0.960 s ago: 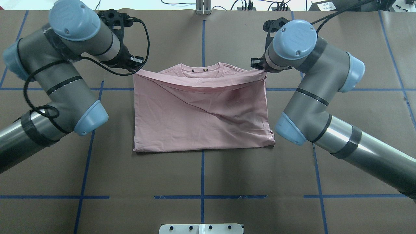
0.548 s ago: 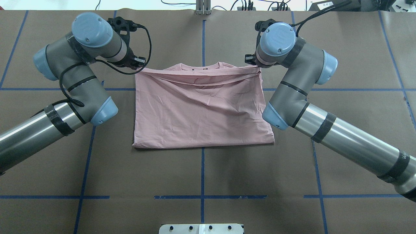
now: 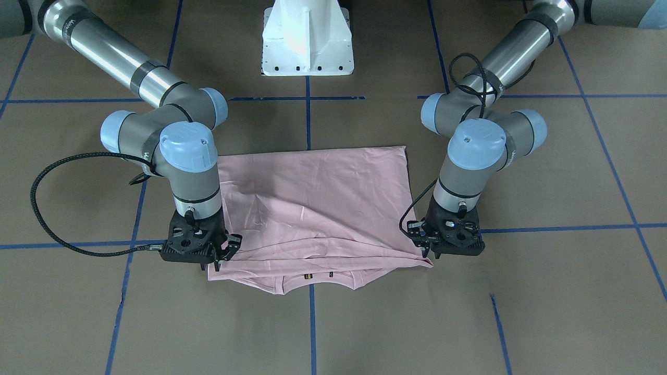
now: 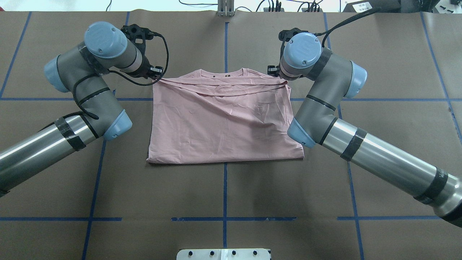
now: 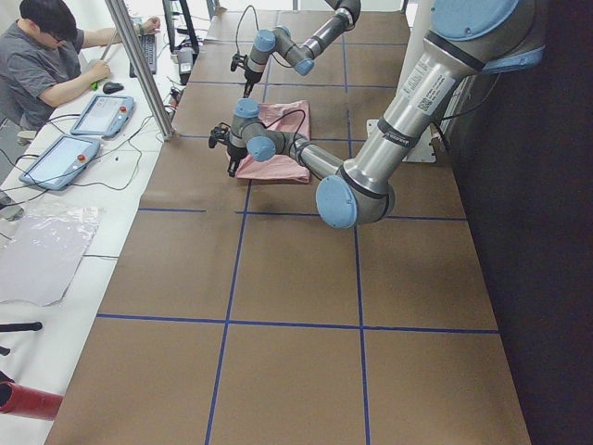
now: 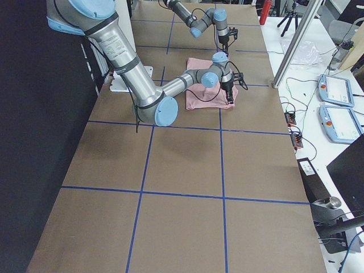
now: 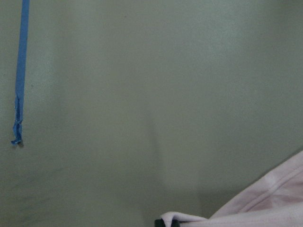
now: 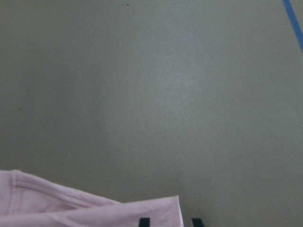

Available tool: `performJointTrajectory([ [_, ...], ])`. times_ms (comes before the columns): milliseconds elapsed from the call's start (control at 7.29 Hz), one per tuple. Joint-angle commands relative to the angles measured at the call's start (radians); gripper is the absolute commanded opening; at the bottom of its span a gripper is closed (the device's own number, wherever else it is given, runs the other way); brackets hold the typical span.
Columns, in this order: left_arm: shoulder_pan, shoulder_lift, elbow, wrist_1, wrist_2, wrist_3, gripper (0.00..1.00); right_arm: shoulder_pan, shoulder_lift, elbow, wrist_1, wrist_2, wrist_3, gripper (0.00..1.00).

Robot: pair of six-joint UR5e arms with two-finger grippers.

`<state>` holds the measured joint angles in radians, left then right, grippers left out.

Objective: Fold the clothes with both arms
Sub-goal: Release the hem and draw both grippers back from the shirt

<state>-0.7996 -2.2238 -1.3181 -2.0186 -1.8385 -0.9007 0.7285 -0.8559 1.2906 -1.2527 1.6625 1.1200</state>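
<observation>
The pale pink T-shirt [image 4: 223,122] lies folded in half on the brown table, its hem edge brought up near the ribbed collar [image 4: 225,74]; the print is hidden. It also shows in the front view [image 3: 312,198]. My left gripper [image 4: 157,74] is at the shirt's far left corner, low on the table, opening at the hem corner [image 7: 265,203]. My right gripper [image 4: 278,75] is at the far right corner. In the right wrist view its two fingertips [image 8: 144,221] stand apart with the hem corner [image 8: 71,203] lying between them.
The white pedestal base [image 3: 307,41] stands at the robot's side of the table. Blue tape lines [image 4: 225,195] cross the brown surface. An operator [image 5: 56,56] sits at a side desk with tablets [image 5: 102,113] beyond the far edge.
Both grippers carried the hem edge further toward the collar and lower. The lifted top layer has settled flatter on the shirt. The right gripper shifted inward, toward the shirt's middle.
</observation>
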Motion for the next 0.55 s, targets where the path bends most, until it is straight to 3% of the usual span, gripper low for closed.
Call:
performJointTrajectory([
  [0,-0.004,0.074,-0.17,0.011,-0.01,0.047,1.0,0.047,-0.006,0.036,0.001,0.078,-0.123,1.0],
  [137,-0.004,0.151,-0.282,0.009,-0.048,0.048,1.0,0.11,-0.035,0.054,0.006,0.223,-0.22,1.0],
  [411,0.026,0.324,-0.515,0.001,-0.082,-0.021,1.0,0.132,-0.136,0.201,0.001,0.264,-0.266,1.0],
])
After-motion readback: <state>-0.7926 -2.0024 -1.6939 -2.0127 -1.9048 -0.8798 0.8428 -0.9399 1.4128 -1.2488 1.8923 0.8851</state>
